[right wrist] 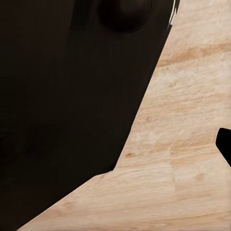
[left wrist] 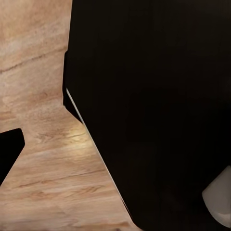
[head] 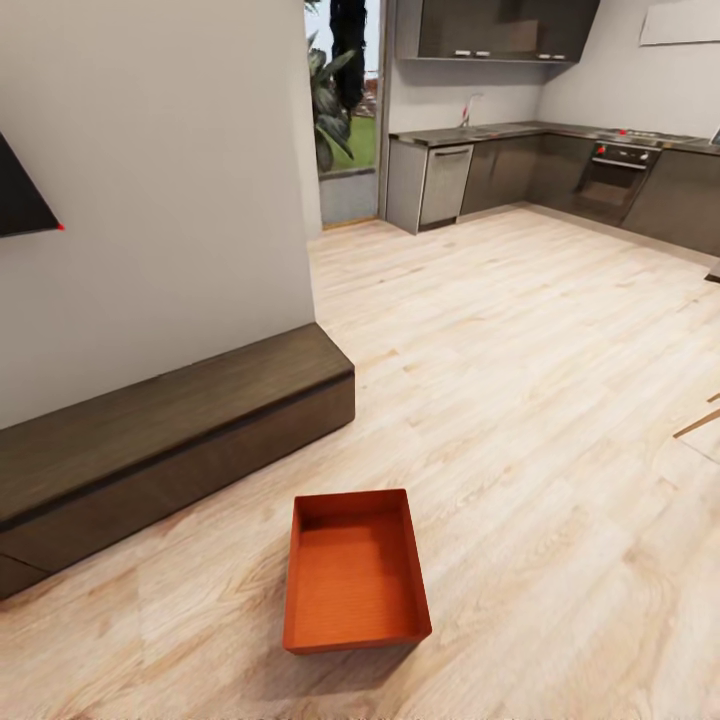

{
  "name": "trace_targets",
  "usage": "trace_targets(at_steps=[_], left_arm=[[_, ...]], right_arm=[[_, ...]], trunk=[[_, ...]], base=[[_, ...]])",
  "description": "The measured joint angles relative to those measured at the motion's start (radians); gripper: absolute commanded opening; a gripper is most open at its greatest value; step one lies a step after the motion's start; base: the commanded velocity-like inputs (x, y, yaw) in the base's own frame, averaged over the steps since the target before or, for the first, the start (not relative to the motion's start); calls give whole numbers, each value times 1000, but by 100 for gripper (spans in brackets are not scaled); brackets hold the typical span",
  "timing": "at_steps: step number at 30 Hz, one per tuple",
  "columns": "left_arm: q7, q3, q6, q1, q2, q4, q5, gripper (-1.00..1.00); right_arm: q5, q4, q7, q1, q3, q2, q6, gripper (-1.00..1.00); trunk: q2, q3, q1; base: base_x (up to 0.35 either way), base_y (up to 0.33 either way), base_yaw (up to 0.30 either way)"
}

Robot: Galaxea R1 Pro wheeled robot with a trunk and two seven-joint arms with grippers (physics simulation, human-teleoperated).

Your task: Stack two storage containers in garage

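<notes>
One orange-red storage container (head: 355,585) lies open and empty on the light wood-plank floor (head: 520,380) of the living room, just in front of me and slightly left of centre. It sits a short way off the end of the long low dark-wood bench (head: 150,430). In the left wrist view a sliver of one dark finger (left wrist: 9,151) hangs over the planks beside my black body (left wrist: 159,110). The right wrist view has a similar finger edge (right wrist: 225,144) and dark body (right wrist: 62,96). The other container and the garage are out of view.
A white wall (head: 170,200) runs behind the bench. Beyond it the plank floor stretches to a dark kitchen counter (head: 560,170) with a dishwasher (head: 445,185) and oven (head: 615,175). A glazed door (head: 345,120) faces plants outside.
</notes>
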Motion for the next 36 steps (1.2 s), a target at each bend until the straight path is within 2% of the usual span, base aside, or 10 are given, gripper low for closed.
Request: trace_targets(at_steps=[36], left_arm=[[0, 0, 0, 0, 0, 0, 0, 100]], right_arm=[[4, 0, 1, 0, 0, 1, -3, 100]], trunk=[[0, -2, 0]], base=[[0, 0, 0]])
